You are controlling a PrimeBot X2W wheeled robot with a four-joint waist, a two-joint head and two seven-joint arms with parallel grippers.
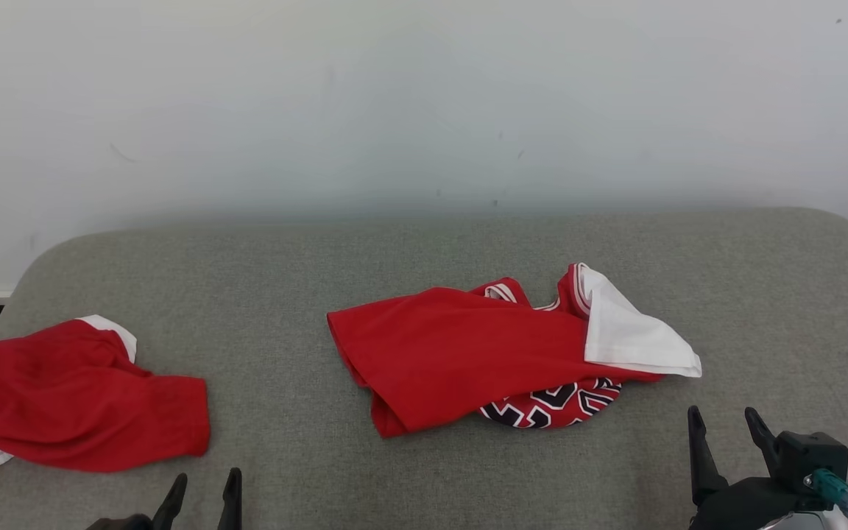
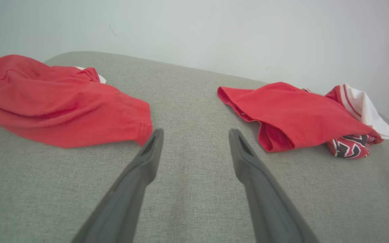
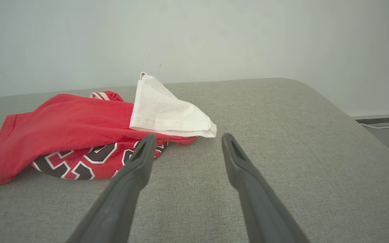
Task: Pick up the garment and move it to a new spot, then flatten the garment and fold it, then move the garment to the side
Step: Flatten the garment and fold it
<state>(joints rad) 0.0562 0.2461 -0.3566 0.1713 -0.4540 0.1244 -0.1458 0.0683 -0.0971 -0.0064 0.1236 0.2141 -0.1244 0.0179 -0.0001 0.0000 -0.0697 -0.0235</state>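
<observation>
Both arms sit low at the near edge of the grey padded worktop (image 1: pixel 424 250), fingers pointing away across it. The left claw (image 1: pixel 207 477) stands apart and empty, as does the right claw (image 1: pixel 722 414), near the garment (image 1: pixel 468 353). This red garment lies crumpled mid-worktop, a white sleeve (image 1: pixel 630 335) flopped over its right end. The black-and-white lettering (image 1: pixel 553 405) beneath is mostly covered and unreadable. A second red garment (image 1: pixel 78 397) lies well left, cut off at the view's edge
</observation>
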